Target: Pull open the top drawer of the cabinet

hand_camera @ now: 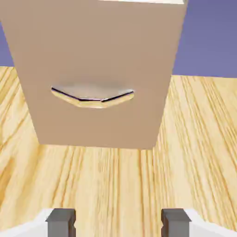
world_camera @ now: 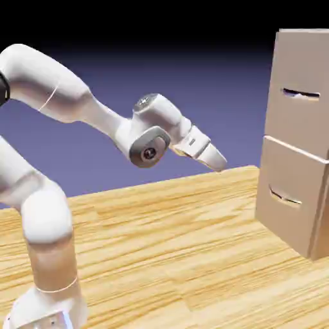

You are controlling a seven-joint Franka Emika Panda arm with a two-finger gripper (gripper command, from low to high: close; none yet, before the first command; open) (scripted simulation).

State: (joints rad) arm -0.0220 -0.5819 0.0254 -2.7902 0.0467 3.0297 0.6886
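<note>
Waits left of the cabinet [world_camera: 320,222], gripper [hand_camera: 118,223] wide and empty; needs lifting level with the upper handle [world_camera: 301,94], squaring up, closing, then drawing straight out.

One tan cabinet [world_camera: 299,141], with two drawer fronts on it, one upper [world_camera: 299,122] and one lower [world_camera: 289,209], and two slim handles, one on each front. To the cabinet's left in the exterior view, one white robot arm [world_camera: 58,83] with one gripper [hand_camera: 118,224] and two grey fingertips [hand_camera: 61,222]. Beneath the cabinet, one wooden tabletop [world_camera: 154,238].
</note>
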